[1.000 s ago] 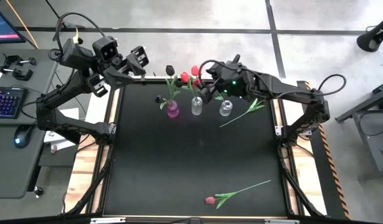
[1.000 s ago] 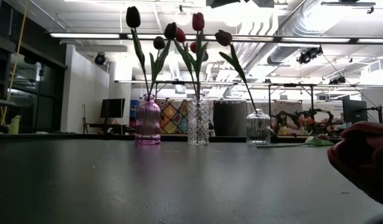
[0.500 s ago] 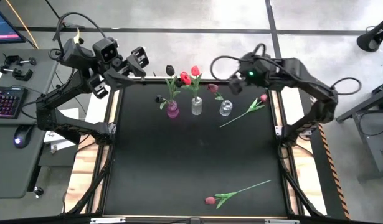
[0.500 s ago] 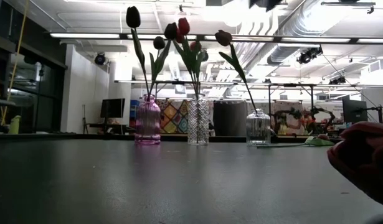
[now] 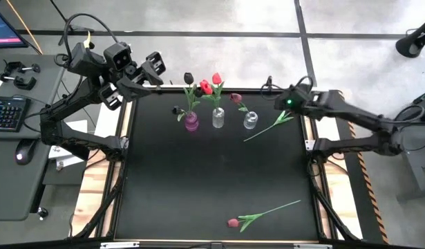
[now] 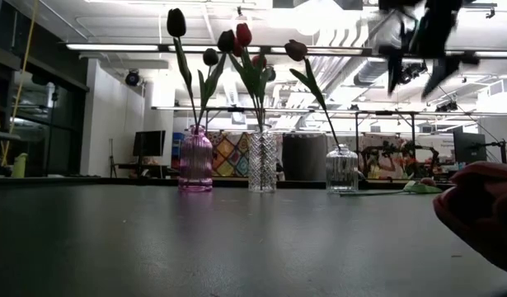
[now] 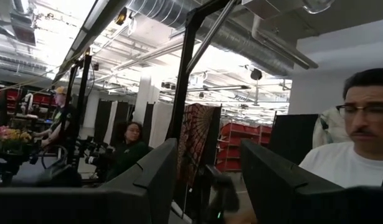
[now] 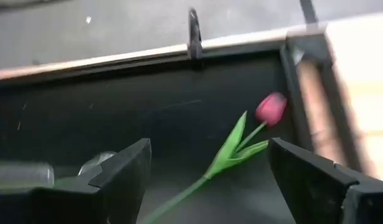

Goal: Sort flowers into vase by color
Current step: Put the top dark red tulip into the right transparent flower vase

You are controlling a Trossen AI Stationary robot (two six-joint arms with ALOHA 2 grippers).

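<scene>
Three vases stand in a row by the far edge: a pink vase (image 5: 191, 123) with dark tulips (image 5: 188, 78), a clear middle vase (image 5: 218, 119) with red tulips (image 5: 216, 79), and a small clear vase (image 5: 250, 121) with one maroon tulip (image 5: 235, 98). A pink tulip (image 5: 292, 109) lies flat near the far right corner, and another (image 5: 233, 223) lies by the near edge. My right gripper (image 8: 210, 186) hangs open high above the far-right tulip (image 8: 270, 107); the low view shows this gripper (image 6: 418, 76) well above the table. My left gripper (image 7: 210, 186) waits open beyond the far left corner (image 5: 157, 66).
The near tulip's head (image 6: 484, 214) looms large at the low view's right. The table's raised rim (image 8: 241, 43) runs just beyond the far-right tulip. Bare black tabletop (image 5: 212, 173) lies between the vases and the near tulip. People sit in the room behind (image 7: 359, 124).
My right gripper has drawn away from above the middle vase toward the table's right edge and now hangs over the lying pink tulip. The red tulip it left in the middle vase has sunk a little and leans toward the pink vase.
</scene>
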